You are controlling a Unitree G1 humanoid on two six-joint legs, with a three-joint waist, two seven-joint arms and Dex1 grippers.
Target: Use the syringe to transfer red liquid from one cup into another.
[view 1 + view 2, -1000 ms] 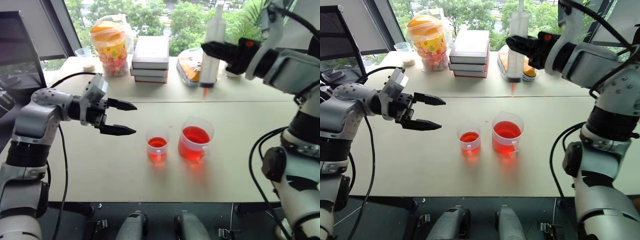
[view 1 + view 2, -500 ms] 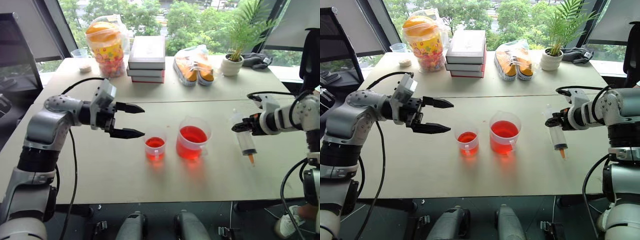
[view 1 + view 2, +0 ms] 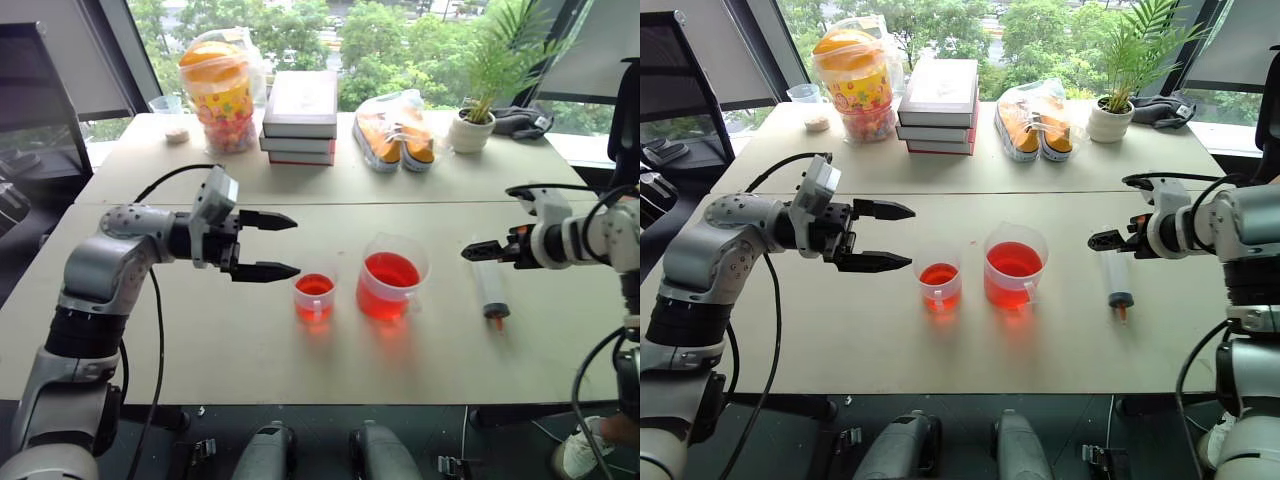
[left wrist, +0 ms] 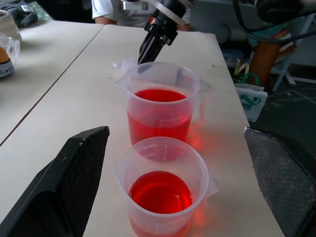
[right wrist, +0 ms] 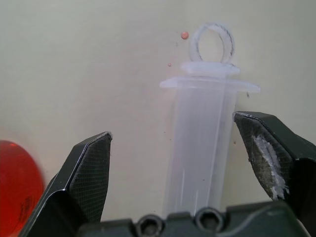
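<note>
beige tabletop carries the syringe (image 3: pixel 1118 280) lying flat, tip toward the near edge, below the right gripper (image 3: pixel 1110 241)'s wide-open fingers, far nearer than the open, empty left gripper (image 3: pixel 902 236).

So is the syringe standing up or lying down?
Lying down. The syringe rests flat on the table, and the right pincer is open above it.

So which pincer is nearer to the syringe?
The right pincer: it is open above the plunger end of the syringe lying on the table. The left pincer hovers open to the left of both cups, beside the small cup.
</note>
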